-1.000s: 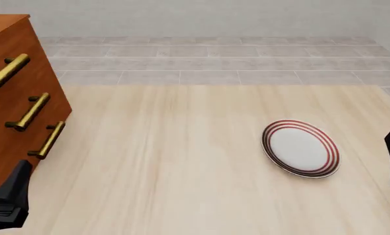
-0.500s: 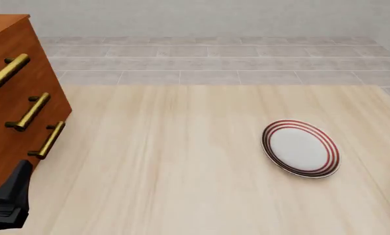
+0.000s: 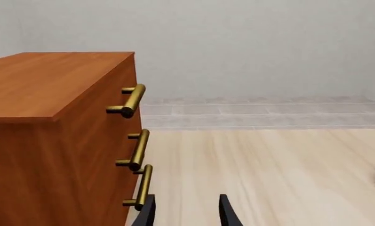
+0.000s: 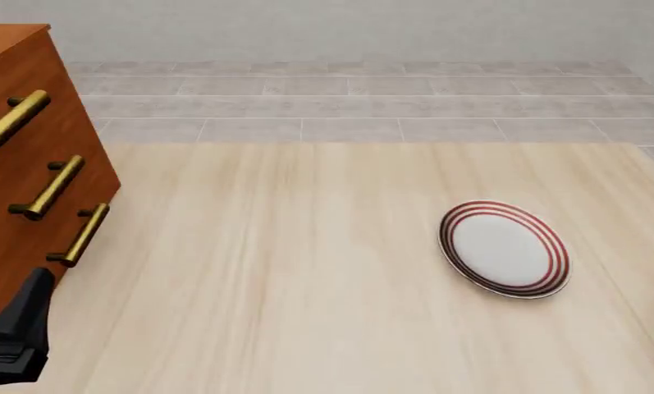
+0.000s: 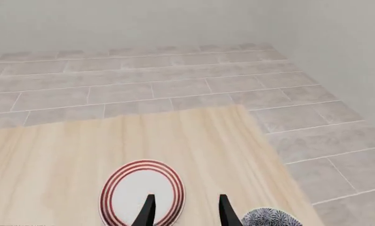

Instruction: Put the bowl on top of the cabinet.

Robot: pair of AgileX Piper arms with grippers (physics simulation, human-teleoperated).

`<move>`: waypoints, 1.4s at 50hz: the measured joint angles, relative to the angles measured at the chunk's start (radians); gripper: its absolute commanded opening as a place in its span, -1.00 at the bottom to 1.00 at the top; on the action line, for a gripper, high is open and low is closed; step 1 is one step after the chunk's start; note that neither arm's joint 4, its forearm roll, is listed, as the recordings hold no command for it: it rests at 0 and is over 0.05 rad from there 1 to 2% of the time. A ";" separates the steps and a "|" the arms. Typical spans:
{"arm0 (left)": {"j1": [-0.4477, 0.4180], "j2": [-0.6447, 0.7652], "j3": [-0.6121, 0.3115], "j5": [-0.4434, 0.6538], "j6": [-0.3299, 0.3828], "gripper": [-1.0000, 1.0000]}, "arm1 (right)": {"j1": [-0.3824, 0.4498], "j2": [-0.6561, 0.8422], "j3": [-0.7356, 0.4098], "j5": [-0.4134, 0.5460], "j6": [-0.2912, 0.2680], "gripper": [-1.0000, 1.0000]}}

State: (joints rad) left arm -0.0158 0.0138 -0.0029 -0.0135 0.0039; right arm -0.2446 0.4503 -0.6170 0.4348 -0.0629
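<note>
1. Two grippers show, each mainly through its own wrist camera. The left gripper [image 3: 186,214] has its two dark fingertips parted with bare table between them, holding nothing. In the front view its black body sits at the lower left corner, just in front of the cabinet's lowest drawer.
2. The right gripper [image 5: 186,211] also has its fingertips spread apart and empty. It hangs high above the table's right part and is out of the front view.
3. The cabinet [image 4: 20,189] stands on the left of the wooden table [image 4: 294,271], reddish-brown, with three brass bar handles [image 4: 53,187] on its drawer fronts. In the left wrist view its flat top [image 3: 46,82] is bare.
4. The bowl [image 5: 270,218] appears only in the right wrist view, as a patch of dark blue-grey and white pattern at the picture's lower edge, close to the table's right border. It lies beside the plate and apart from it, with most of it cut off.
5. The plate [image 4: 504,248], white with red rings, lies flat on the right half of the table, well apart from the cabinet.
6. Grey floor tiles [image 4: 359,98] run beyond the table's far edge.
</note>
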 measured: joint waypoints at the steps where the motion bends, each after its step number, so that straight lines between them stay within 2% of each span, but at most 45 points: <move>1: 0.000 0.000 0.000 0.000 0.000 1.00 | -0.003 0.008 -0.003 0.004 -0.001 1.00; 17: -0.004 -0.001 0.000 0.001 -0.001 1.00 | -0.071 0.117 -0.033 0.059 -0.024 1.00; 34: -0.011 0.004 0.001 -0.001 0.003 1.00 | -0.196 0.160 -0.069 0.122 -0.058 1.00; 48: -0.013 0.018 0.001 -0.010 0.010 1.00 | -0.280 0.193 -0.053 0.112 -0.099 1.00; 70: -0.014 0.069 0.002 -0.040 0.029 1.00 | -0.382 0.229 -0.027 0.085 -0.120 1.00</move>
State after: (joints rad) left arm -0.0294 0.0825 -0.0006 -0.0535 0.0328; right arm -0.6261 0.6796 -0.6436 0.5194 -0.1830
